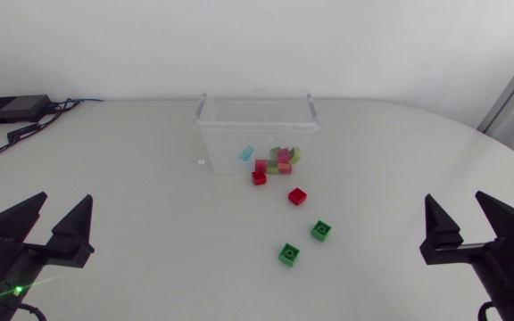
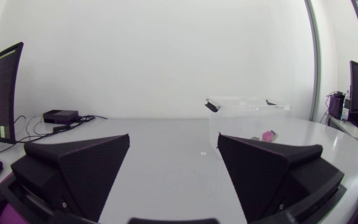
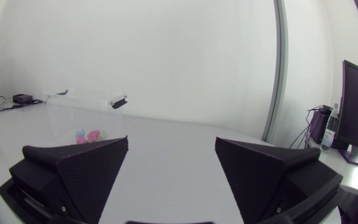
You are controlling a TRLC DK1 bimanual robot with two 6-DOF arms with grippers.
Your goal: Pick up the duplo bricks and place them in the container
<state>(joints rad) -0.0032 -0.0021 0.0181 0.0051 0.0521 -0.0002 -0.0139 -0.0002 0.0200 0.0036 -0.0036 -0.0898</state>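
A clear plastic container [image 1: 255, 125] stands at the table's far middle and holds several coloured bricks [image 1: 279, 159]. On the table in front of it lie a red brick [image 1: 259, 177] touching its wall, another red brick [image 1: 298, 196], and two green bricks [image 1: 320, 230] [image 1: 289, 254]. My left gripper [image 1: 53, 227] rests open at the near left, far from the bricks. At the near right sits my right gripper [image 1: 468, 225], open too. The container [image 2: 247, 118] shows ahead of the left gripper [image 2: 174, 152], and the container [image 3: 82, 115] also appears ahead of the right gripper [image 3: 171, 155].
A small black box [image 1: 12, 109] with cables sits at the table's far left corner. A tiny white scrap [image 1: 201, 162] lies left of the container. Bare table surface [image 1: 150, 223] stretches between both grippers and the bricks.
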